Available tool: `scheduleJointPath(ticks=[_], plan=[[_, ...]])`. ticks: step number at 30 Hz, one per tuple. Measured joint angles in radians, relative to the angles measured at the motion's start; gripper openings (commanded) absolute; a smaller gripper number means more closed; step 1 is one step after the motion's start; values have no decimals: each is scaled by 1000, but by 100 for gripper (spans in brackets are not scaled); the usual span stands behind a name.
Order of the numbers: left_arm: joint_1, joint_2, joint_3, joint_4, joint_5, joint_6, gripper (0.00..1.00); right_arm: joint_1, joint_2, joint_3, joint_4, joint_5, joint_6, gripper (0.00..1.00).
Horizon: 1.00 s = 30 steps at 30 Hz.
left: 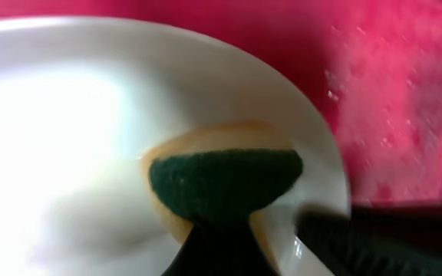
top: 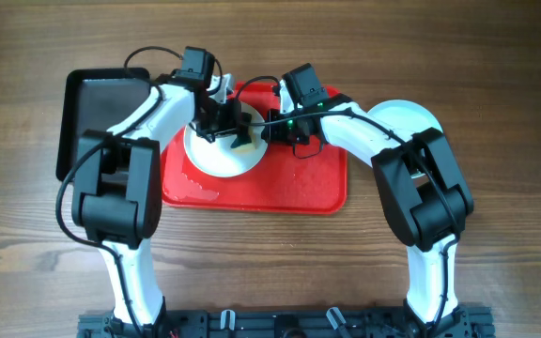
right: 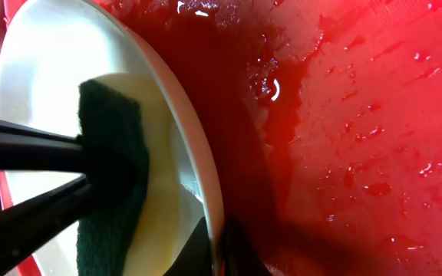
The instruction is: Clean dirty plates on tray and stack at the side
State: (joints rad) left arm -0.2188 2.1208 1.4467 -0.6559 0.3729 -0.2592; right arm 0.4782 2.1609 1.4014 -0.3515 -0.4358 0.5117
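A white plate (top: 216, 158) sits on the left half of the red tray (top: 299, 183), which is wet. My left gripper (top: 231, 125) is shut on a green and yellow sponge (left: 225, 180) and presses it against the plate's inner face (left: 67, 138). My right gripper (top: 269, 127) is shut on the plate's right rim (right: 209, 184), one finger on each side (right: 219, 245). The sponge also shows in the right wrist view (right: 113, 176). Another pale plate (top: 407, 115) lies on the table right of the tray, partly under my right arm.
A black tray (top: 97, 103) lies on the wooden table left of the red tray, partly under my left arm. Water drops and smears cover the red tray's floor (right: 359, 115).
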Motion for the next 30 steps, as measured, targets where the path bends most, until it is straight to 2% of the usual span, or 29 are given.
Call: scheduleJointPath(ticks=[7, 12, 18, 25, 30], plan=[[-23, -13, 55, -148, -394, -233, 4, 16, 0, 0, 1, -1, 0, 4], [-22, -14, 64, -262, -465, -263, 4, 37, 0, 0, -3, -17, -1, 5], [6, -14, 66, -351, -340, -76, 4, 37, 0, 0, -15, -27, -16, 4], [43, -1, 41, -406, -13, 247, 4, 25, 0, 0, -19, -32, -35, 4], [41, 13, 25, -347, 123, 338, 4, 22, 0, 0, -18, -31, -39, 4]])
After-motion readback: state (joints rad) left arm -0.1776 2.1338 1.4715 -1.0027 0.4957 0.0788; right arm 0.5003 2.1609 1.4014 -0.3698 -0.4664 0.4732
